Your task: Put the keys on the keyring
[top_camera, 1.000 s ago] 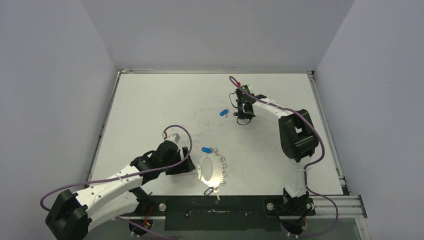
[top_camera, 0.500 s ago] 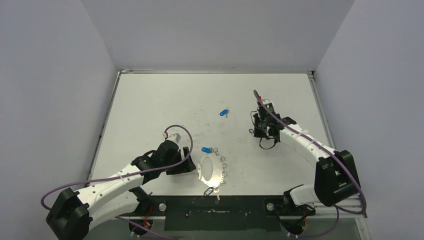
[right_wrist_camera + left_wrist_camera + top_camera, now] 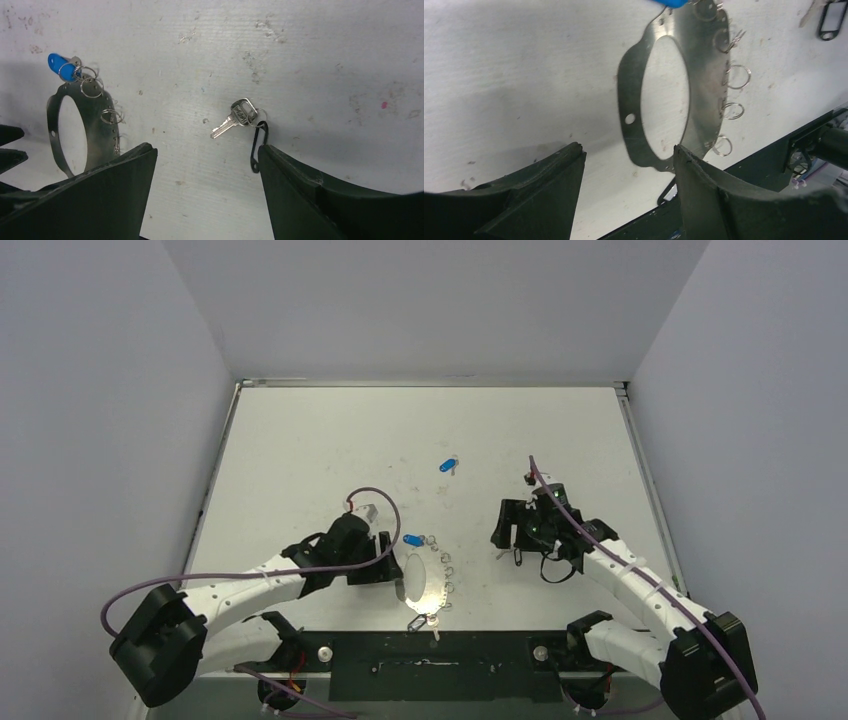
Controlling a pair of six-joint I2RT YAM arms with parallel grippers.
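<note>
The keyring (image 3: 432, 585), a thin silver oval hoop with small loops along its right edge, lies near the table's front edge. One blue-capped key (image 3: 412, 539) sits at its top end on a loop. A second blue key (image 3: 448, 465) lies alone farther back. My left gripper (image 3: 388, 566) stands open just left of the keyring (image 3: 629, 120), holding nothing. My right gripper (image 3: 505, 536) is open too. A silver key (image 3: 235, 117) with a black tag (image 3: 258, 147) lies loose on the table just beyond its fingertips; the same key (image 3: 517, 556) shows in the top view.
Another black-tagged key (image 3: 416, 623) lies at the table's front edge below the keyring and shows again as a black tag (image 3: 829, 22). The dark mounting rail (image 3: 440, 652) runs along the front. Grey walls close in the white table (image 3: 300, 440).
My right arm swung from the back of the table toward the front, opened, and the black-tagged key now lies on the table. My left gripper shifted slightly right toward the keyring.
</note>
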